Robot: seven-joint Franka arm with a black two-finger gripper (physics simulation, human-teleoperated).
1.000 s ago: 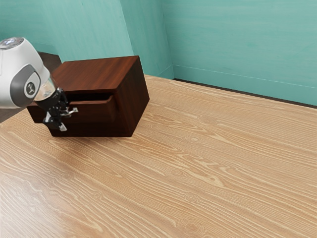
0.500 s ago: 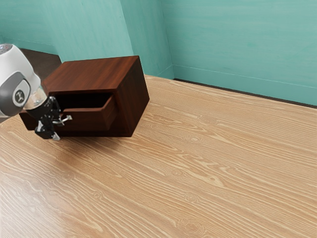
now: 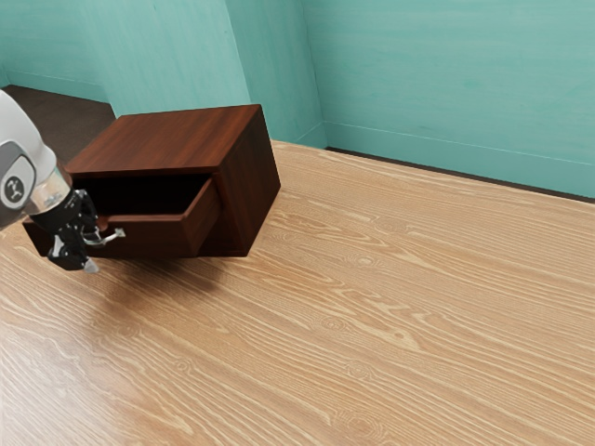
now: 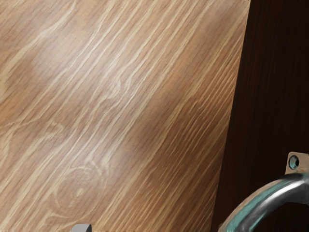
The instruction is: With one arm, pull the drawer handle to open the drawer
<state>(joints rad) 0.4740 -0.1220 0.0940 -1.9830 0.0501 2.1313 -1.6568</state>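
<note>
Metal shows closest to the hand: the curved drawer handle (image 4: pixel 270 203) arcs just under it, bolted to the dark drawer front (image 4: pixel 275 96). The gripper (image 3: pixel 82 243) sits right at that handle, on the drawer's face, where a pull has to be applied. Whether it is clamped on the bar or merely against it I cannot tell. The drawer (image 3: pixel 158 232) stands partly out of the cabinet (image 3: pixel 186 139) with a dark gap above it, so I judge the opening under way. The cabinet rests near the table's (image 3: pixel 390 307) far edge at the exterior view's left. Its mouth faces away from the teal wall (image 3: pixel 446 65), leaving tabletop for the drawer to slide over.
</note>
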